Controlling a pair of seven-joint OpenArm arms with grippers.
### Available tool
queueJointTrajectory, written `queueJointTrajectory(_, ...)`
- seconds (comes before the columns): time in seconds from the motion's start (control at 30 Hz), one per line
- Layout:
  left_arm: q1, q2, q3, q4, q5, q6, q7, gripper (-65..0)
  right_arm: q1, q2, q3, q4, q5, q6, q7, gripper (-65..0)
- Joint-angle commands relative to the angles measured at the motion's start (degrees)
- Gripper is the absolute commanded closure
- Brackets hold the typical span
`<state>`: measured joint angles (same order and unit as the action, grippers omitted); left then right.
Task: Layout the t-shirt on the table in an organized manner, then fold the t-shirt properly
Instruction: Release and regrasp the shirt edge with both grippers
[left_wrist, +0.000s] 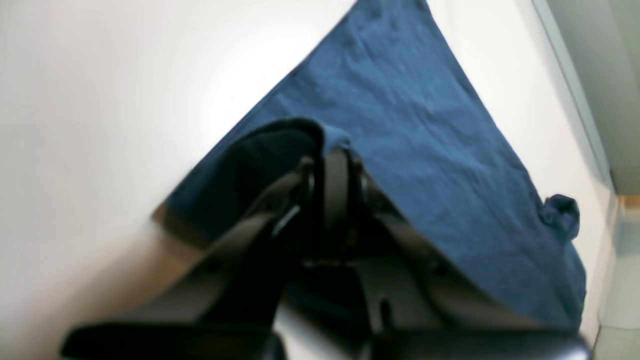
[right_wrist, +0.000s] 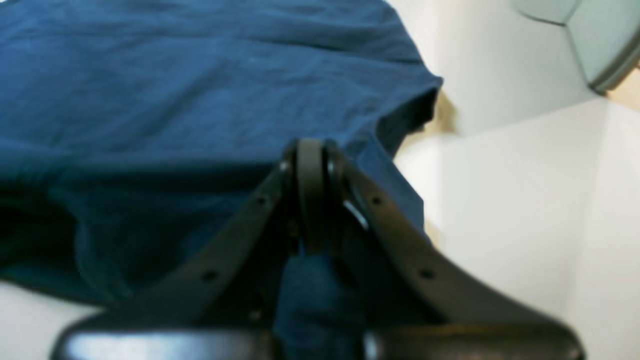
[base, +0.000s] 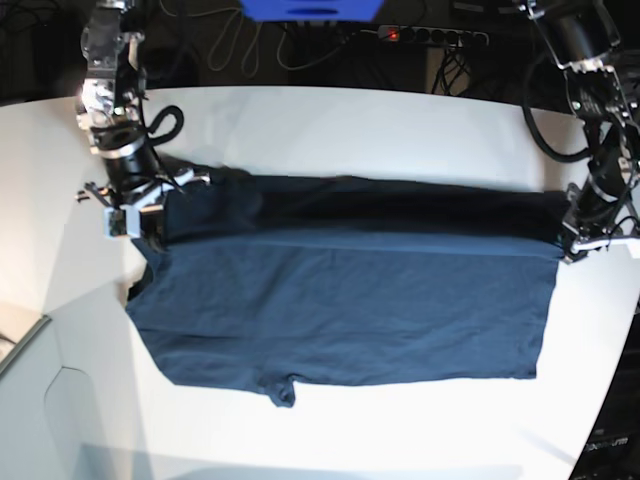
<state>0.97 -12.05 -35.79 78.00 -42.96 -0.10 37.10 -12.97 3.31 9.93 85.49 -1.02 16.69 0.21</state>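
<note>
The dark navy t-shirt (base: 350, 310) lies spread across the white table (base: 350, 130), and its far edge is held up in a long fold between the two arms. In the base view my right gripper (base: 150, 215) is at the shirt's left end and my left gripper (base: 578, 240) is at its right end. The left wrist view shows the left gripper (left_wrist: 335, 150) shut on a pinch of t-shirt (left_wrist: 410, 125) fabric. My right gripper (right_wrist: 310, 150) is likewise shut on the t-shirt (right_wrist: 175, 90) edge. A small cloth tab (base: 285, 392) sticks out at the near hem.
Dark gear and loose cables lie past the table's right edge in the base view. The table's curved edge (base: 30, 340) runs along the lower left of the base view. In the left wrist view the table edge (left_wrist: 575, 85) is near the shirt's far side.
</note>
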Motion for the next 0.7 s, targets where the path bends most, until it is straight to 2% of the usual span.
queueJointTrajectory(0.0, -1.5, -0.9, -0.2, 0.0, -0.5, -0.3, -1.1, 0.0, 1.1, 0.4, 0.2, 0.2, 0.6, -0.2, 1.7, 0.0)
queueJointTrajectory(0.1, -3.0, -2.1, -0.1, -2.5, -0.5, -0.3, -1.1, 0.0, 2.1, 0.4, 0.2, -1.1, 0.6, -0.2, 1.7, 0.0)
queueJointTrajectory(0.27, -5.4, -4.0, 3.8, -7.1, -0.5, -0.3, -1.7, 0.0, 4.5, 0.4, 0.2, -4.0, 0.6, -0.2, 1.7, 0.0)
queueJointTrajectory(0.57, -8.8, -4.0, 4.7, -13.0, -0.5, -0.3, -1.7, -0.2, 9.3, 0.7, 0.2, -9.0, 0.5, -0.2, 1.6, 0.0)
queueJointTrajectory(0.6, -9.2, -4.0, 4.7, -13.0, -0.5, -0.3, -1.6, -1.1, 9.9, 1.2, 0.1, -9.7, 0.5, -0.2, 1.6, -1.0)
queueJointTrajectory(0.67, -9.5, -4.0, 4.7, -13.1, -0.5, -0.3, -1.2, -5.0, 10.9, 1.6, -0.7, -11.2, 0.5, -0.2, 1.6, -7.1)
